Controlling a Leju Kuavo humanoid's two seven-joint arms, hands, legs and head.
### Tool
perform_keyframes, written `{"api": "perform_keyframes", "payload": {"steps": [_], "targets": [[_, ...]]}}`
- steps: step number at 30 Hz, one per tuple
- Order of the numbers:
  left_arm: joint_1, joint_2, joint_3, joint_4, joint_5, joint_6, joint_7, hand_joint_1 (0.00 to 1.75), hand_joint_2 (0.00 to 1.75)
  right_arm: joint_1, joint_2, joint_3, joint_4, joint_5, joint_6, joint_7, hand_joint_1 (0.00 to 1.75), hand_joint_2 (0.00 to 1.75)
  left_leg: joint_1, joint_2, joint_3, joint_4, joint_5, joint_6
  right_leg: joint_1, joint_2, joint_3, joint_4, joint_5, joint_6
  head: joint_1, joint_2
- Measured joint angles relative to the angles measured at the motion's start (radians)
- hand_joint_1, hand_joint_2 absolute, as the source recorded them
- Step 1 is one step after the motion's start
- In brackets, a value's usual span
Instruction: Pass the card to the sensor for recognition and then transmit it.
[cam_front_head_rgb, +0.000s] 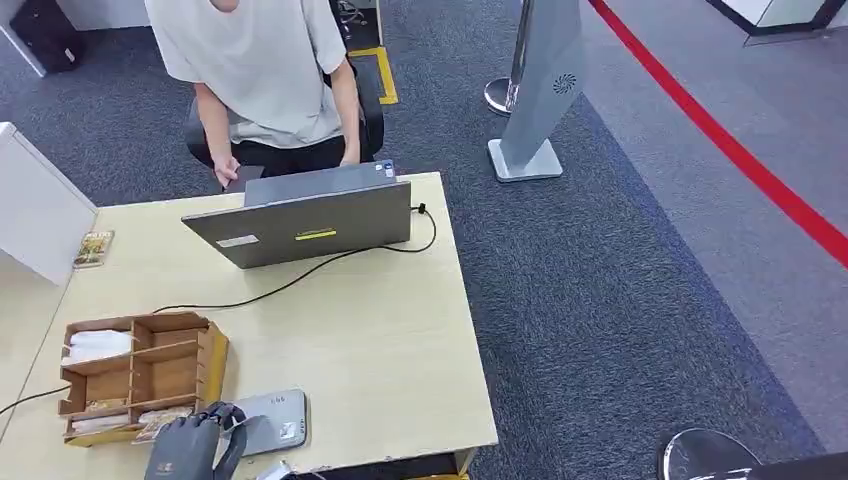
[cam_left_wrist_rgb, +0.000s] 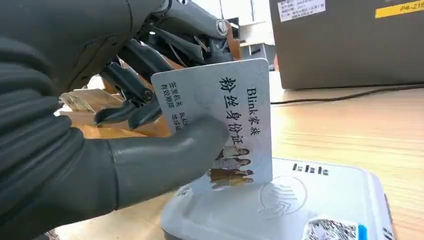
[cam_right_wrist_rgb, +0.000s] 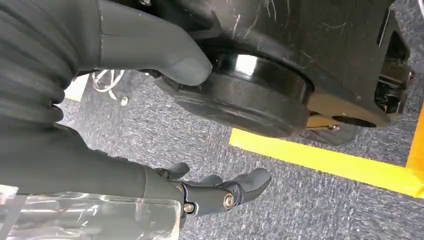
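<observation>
- Wooden organiser (cam_front_head_rgb: 140, 375) at about 8 o'clock on the tabletop (cam_front_head_rgb: 380, 340); compartments hold white cloth-like items and small packets.
- Left hand (cam_front_head_rgb: 192, 445) at roughly 7 o'clock, near the front edge, just right of the organiser. It grasps the card (cam_left_wrist_rgb: 220, 120): thumb pressed on the printed face, darker fingers behind.
- Card stands near upright, its lower edge over the sensor (cam_front_head_rgb: 268, 422). The left wrist view shows the card's bottom corner close above the reader's contactless symbol; touching or hovering, cannot tell.
- Judgement: card is in hand and presented at the sensor, so the recognition step is under way or nearly met. No light or readout visible to confirm a read.
- Laptop (cam_front_head_rgb: 305, 215) at 12 o'clock, lid back toward the robot; a person (cam_front_head_rgb: 265, 75) sits behind it, likely the one to receive the card.
- Left to do: the handover across the tabletop.
- Right hand (cam_right_wrist_rgb: 215, 192) hangs over grey carpet, fingers loosely extended, holding nothing.
</observation>
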Motion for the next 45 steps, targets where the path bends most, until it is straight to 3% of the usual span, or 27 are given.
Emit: {"api": "perform_keyframes", "payload": {"steps": [6,15,20,23,28,31,37,45], "targets": [[-0.001,0.003,0.006,-0.067,-0.073,0.056,-0.083,1.75,1.75,-0.007,-0.002,0.022,0.008,-0.027,0.015,-0.031,0.00,1.75,0.000,0.000,0.000,0.000,0.000,0.000,0.000,0.000,0.000,0.000,0.000,0.000,0.000,0.000],[-0.009,-0.004,0.110,-0.203,-0.130,0.095,-0.226,1.75,1.75,-0.019,-0.004,0.053,0.007,-0.043,0.001,-0.042,0.00,1.75,0.000,0.000,0.000,0.000,0.000,0.000,0.000,0.000,-0.001,0.000,0.000,0.000,0.000,0.000],[-0.066,-0.005,0.191,-0.247,-0.157,0.126,-0.237,1.75,1.75,-0.032,-0.006,0.074,0.007,-0.040,0.017,-0.042,0.00,1.75,0.000,-0.001,0.000,0.000,0.001,-0.001,0.000,-0.001,0.000,0.000,0.001,-0.001,0.000,0.000],[-0.147,0.003,0.273,-0.245,-0.138,0.126,-0.231,1.75,1.75,-0.039,-0.003,0.079,0.035,-0.019,0.060,-0.042,0.00,1.75,0.001,-0.002,0.000,0.000,0.003,-0.001,0.000,-0.001,0.000,0.000,0.002,-0.002,0.000,0.000],[-0.295,0.014,0.392,-0.168,-0.090,0.122,-0.259,1.75,1.75,-0.050,0.018,0.085,0.110,0.030,0.140,-0.039,0.00,1.75,0.002,-0.002,0.000,0.000,0.004,-0.002,0.001,-0.001,0.000,0.001,0.003,-0.001,0.000,0.000],[-0.380,0.023,0.424,-0.103,-0.079,0.071,-0.253,1.75,1.75,-0.057,0.031,0.086,0.146,0.038,0.166,-0.039,0.00,1.75,0.002,-0.003,0.000,0.000,0.005,-0.002,0.001,-0.002,-0.001,0.001,0.004,-0.002,0.000,0.000],[-0.557,0.060,0.424,0.072,-0.102,-0.037,-0.225,1.75,1.75,-0.070,0.054,0.086,0.211,0.055,0.203,-0.039,0.00,1.75,0.001,-0.002,-0.001,0.000,0.006,-0.002,0.001,-0.001,-0.001,0.001,0.005,-0.002,0.000,0.000],[-0.645,0.078,0.414,0.190,-0.088,-0.073,-0.198,1.75,1.75,-0.071,0.069,0.082,0.243,0.067,0.205,-0.040,0.00,1.75,0.001,-0.002,-0.001,0.000,0.006,-0.002,0.001,-0.001,-0.001,0.001,0.004,-0.002,-0.001,0.000]]}}
